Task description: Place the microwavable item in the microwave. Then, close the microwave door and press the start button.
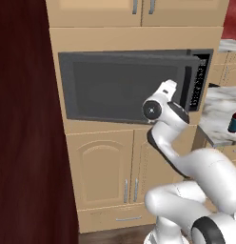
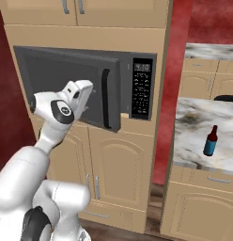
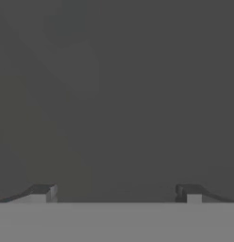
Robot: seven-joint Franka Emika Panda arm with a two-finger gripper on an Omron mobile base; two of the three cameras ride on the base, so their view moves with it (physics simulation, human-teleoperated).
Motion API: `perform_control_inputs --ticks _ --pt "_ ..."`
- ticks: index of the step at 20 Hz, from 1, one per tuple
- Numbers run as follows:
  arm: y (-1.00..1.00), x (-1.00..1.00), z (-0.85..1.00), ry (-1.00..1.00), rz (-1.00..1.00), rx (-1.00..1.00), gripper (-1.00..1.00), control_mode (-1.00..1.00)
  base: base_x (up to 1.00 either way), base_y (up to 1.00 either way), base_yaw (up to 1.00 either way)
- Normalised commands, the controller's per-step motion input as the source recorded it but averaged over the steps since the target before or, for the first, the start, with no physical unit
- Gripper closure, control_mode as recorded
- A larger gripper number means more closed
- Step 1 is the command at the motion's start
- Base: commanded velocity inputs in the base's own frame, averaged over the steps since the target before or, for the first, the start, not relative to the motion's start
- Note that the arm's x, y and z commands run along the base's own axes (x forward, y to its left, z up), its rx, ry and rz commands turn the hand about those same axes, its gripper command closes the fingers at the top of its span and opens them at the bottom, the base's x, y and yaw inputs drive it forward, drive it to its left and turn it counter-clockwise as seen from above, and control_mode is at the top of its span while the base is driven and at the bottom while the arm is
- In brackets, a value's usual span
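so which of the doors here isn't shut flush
The microwave door: its handle side juts out from the keypad panel, slightly ajar, while the tan cabinet doors above and below sit flush.

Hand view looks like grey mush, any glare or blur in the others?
Hand view: flat dim grey, faint soft patches, gripper open. Left base view: microwave door matte, no glare. Right base view: evenly lit, bottle crisp, weak shadow.

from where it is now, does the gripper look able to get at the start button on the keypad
Probably yes. The open gripper faces the door, which still stands slightly ajar, and the keypad sits uncovered just beside the door handle. Nothing blocks the way, but it would have to shift sideways past the handle.
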Motion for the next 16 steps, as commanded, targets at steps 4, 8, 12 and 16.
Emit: perform_control_inputs --ticks 4,8,12,16 --pt "0.00 0.77 0.10 0.00 0.07 0.04 -1.00 -1.00 0.00 0.00 0.00" --pt "0.00 0.71 0.04 0.00 0.09 0.04 -1.00 -1.00 0.00 0.00 0.00" --pt "-0.03 0.57 0.00 0.00 0.12 0.04 -1.00 -1.00 0.00 0.00 0.00" --pt "-0.03 0.58 0.00 0.00 0.13 0.05 -1.00 -1.00 0.00 0.00 0.00"
